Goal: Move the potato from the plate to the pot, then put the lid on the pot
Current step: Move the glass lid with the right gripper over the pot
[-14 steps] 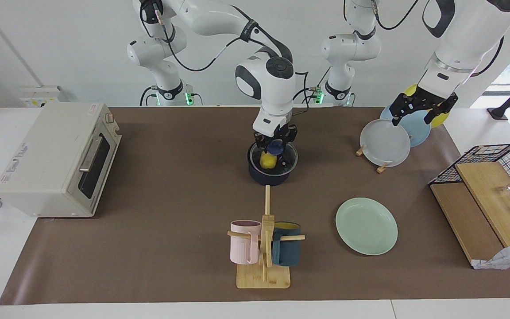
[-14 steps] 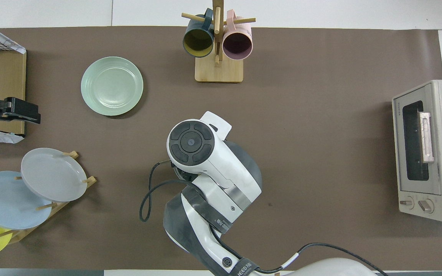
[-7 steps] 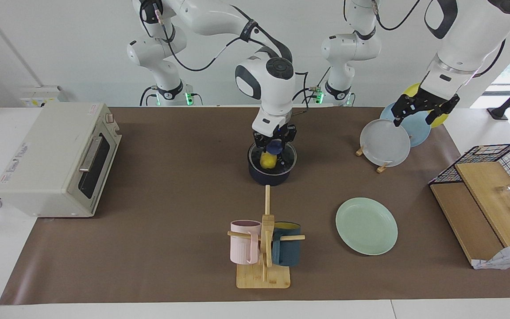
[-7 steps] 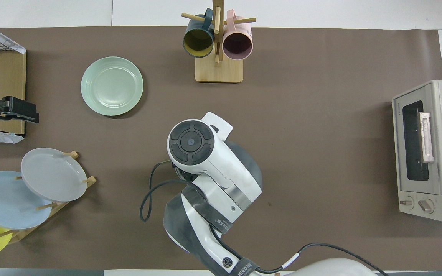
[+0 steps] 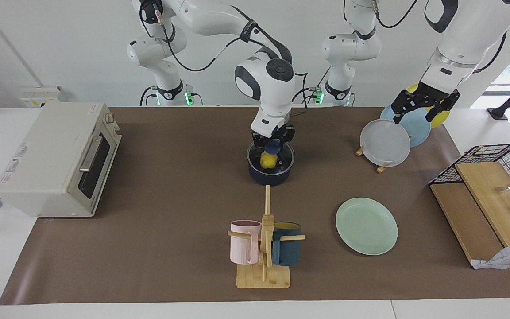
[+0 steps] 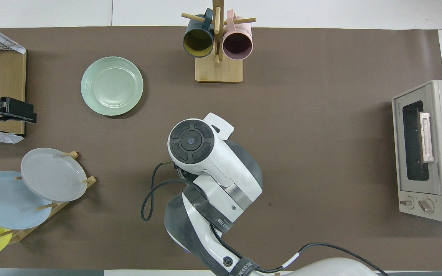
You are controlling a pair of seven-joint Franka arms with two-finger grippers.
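Observation:
The dark blue pot (image 5: 269, 177) stands mid-table, nearer to the robots than the mug stand. The yellow potato (image 5: 267, 161) lies inside it and shows through the clear glass lid (image 5: 285, 160), which sits level at the pot's rim. My right gripper (image 5: 273, 141) points straight down over the pot and is shut on the lid's blue knob (image 5: 274, 145). In the overhead view the right arm (image 6: 205, 161) hides the pot, lid and potato. The mint-green plate (image 5: 366, 226) (image 6: 112, 86) lies empty toward the left arm's end. My left gripper (image 5: 423, 105) (image 6: 8, 115) hangs open and empty in the air near the plate rack.
A toaster oven (image 5: 56, 159) stands at the right arm's end. A wooden mug stand (image 5: 264, 248) holds a pink and a dark teal mug. A rack with grey, light blue and yellow upright plates (image 5: 385, 142) and a wire basket with wooden boards (image 5: 485, 186) stand at the left arm's end.
My left gripper has risen a little near the plate rack. My right gripper and the lid have shifted very slightly over the pot.

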